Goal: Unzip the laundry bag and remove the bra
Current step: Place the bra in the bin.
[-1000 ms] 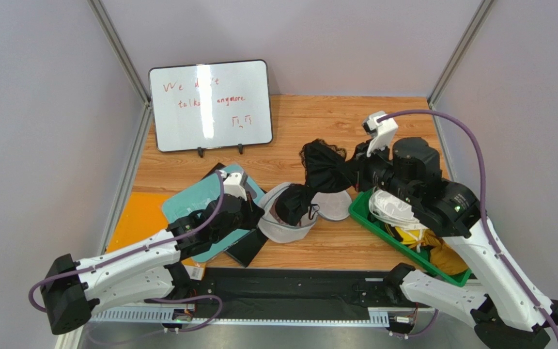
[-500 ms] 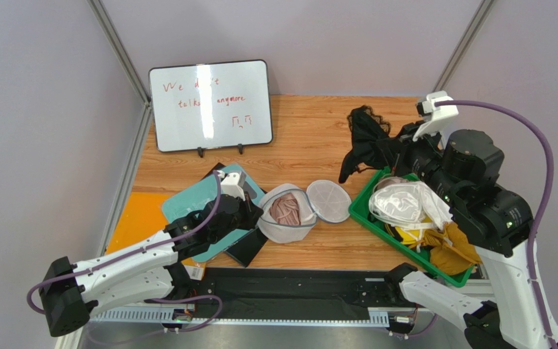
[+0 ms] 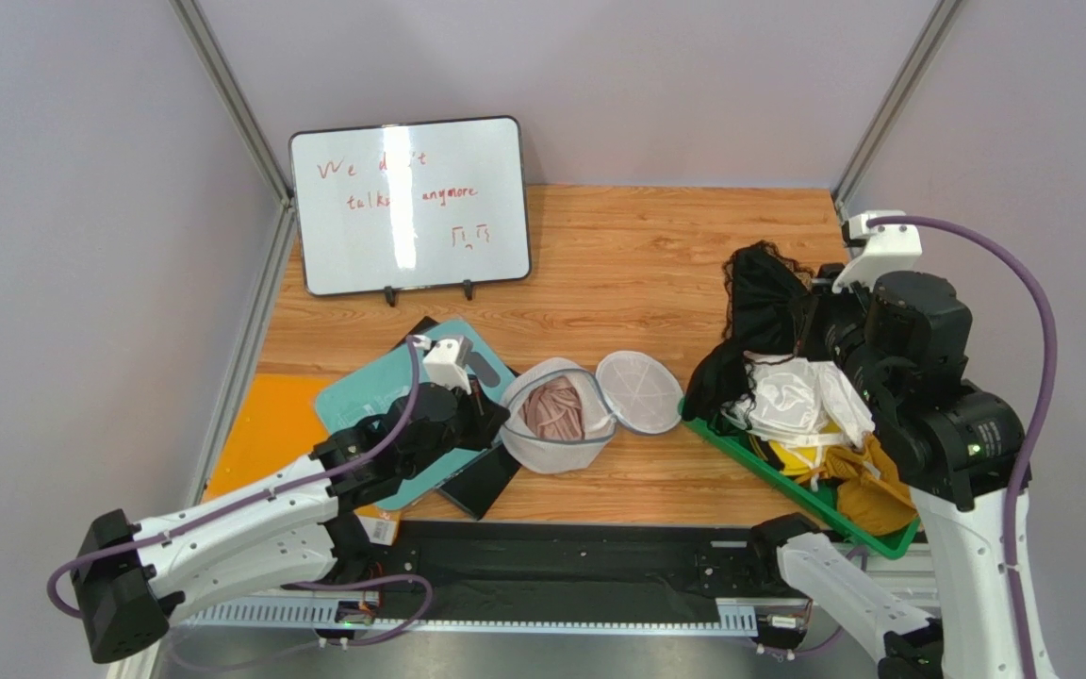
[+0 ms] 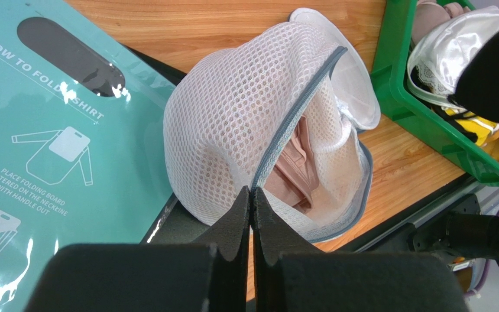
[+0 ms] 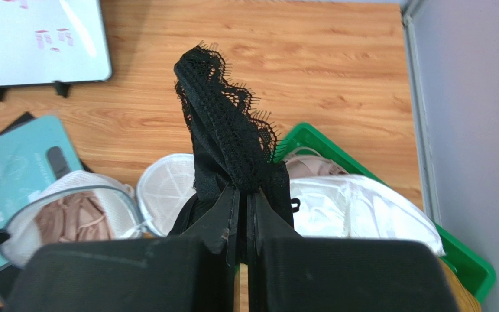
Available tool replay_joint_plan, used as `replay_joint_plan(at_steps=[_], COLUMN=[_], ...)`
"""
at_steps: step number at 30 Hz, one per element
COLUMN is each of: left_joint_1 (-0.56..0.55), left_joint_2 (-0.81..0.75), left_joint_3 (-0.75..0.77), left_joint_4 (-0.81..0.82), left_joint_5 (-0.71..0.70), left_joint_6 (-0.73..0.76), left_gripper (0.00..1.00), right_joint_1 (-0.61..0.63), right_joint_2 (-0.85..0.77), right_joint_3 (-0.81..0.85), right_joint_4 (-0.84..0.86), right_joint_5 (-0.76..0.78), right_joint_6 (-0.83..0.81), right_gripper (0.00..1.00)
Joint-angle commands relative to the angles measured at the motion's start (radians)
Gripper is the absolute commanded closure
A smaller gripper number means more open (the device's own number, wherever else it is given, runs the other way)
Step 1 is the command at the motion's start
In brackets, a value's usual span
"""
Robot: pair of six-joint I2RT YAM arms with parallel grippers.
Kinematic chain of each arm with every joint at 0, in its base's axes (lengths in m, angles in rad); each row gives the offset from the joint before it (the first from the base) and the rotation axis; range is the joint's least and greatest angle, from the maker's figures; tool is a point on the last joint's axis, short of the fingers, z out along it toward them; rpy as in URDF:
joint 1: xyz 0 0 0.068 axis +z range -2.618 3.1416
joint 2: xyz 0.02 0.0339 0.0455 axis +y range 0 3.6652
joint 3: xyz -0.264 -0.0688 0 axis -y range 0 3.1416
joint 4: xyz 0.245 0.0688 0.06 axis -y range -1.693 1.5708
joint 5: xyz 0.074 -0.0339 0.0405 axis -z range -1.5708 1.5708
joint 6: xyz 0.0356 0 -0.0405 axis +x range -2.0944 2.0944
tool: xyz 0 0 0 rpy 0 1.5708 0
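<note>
Shows the laundry bag [image 3: 552, 447] unzipped by the middle of the bench's [image 3: 620, 269] near edge, lid flap [image 3: 640, 391] lying beside it, bra [image 3: 559, 410] bundled inside. Has the left hand [image 4: 251, 193] pinched tight on the bag's grey-blue rim. Has the right hand [image 5: 242, 198] clamped on a black lace garment [image 5: 223, 123] over the green bin [image 4: 394, 71] at the right edge.

Centre: round white mesh laundry bag [image 3: 542, 450], pinkish-beige fabric bra [image 3: 559, 410] inside. Left: teal folding board [image 3: 379, 396]. Right: green plastic bin [image 3: 775, 474], black lace garment [image 3: 758, 304] over its far corner. Behind: rectangular whiteboard [image 3: 411, 202].
</note>
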Motion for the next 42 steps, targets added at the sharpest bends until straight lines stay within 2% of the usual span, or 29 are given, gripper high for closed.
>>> replay_joint_plan(at_steps=[1,8,17,21,22,28,33,37,42], left_joint_1=[0.003,0.003,0.003,0.003,0.003,0.003,0.003,0.003,0.003], left_joint_2=[-0.041,-0.084,-0.101,-0.101,-0.101,-0.101,-0.092,-0.098,-0.103], left_joint_3=[-0.012,-0.034,-0.043,-0.045,-0.045,-0.054,-0.065,-0.068,-0.069], left_joint_4=[0.011,0.005,-0.008,-0.001,0.0,0.012,0.035,0.037,0.037], left_joint_5=[0.003,-0.004,0.006,0.015,0.016,0.025,0.042,0.04,0.032], left_joint_6=[0.002,-0.002,-0.004,-0.007,-0.005,-0.007,-0.012,-0.01,-0.008], left_gripper=[1.0,1.0,1.0,1.0,1.0,1.0,1.0,1.0,1.0], right_joint_1=[-0.142,-0.309,-0.485,-0.636,-0.655,-0.681,-0.681,-0.683,-0.683], right_joint_2=[-0.012,-0.032,-0.098,-0.123,-0.127,-0.169,-0.195,-0.158,-0.146], right_joint_3=[-0.027,-0.134,-0.363,-0.417,-0.443,-0.577,-0.691,-0.742,-0.762], right_joint_4=[0.013,0.04,0.114,0.14,0.146,0.165,0.217,0.269,0.281], right_joint_5=[-0.051,-0.17,-0.16,-0.198,-0.251,-0.166,-0.238,-0.278,-0.24], right_joint_6=[-0.021,0.002,0.083,0.198,0.223,0.363,0.479,0.502,0.502], right_gripper=[1.0,1.0,1.0,1.0,1.0,1.0,1.0,1.0,1.0])
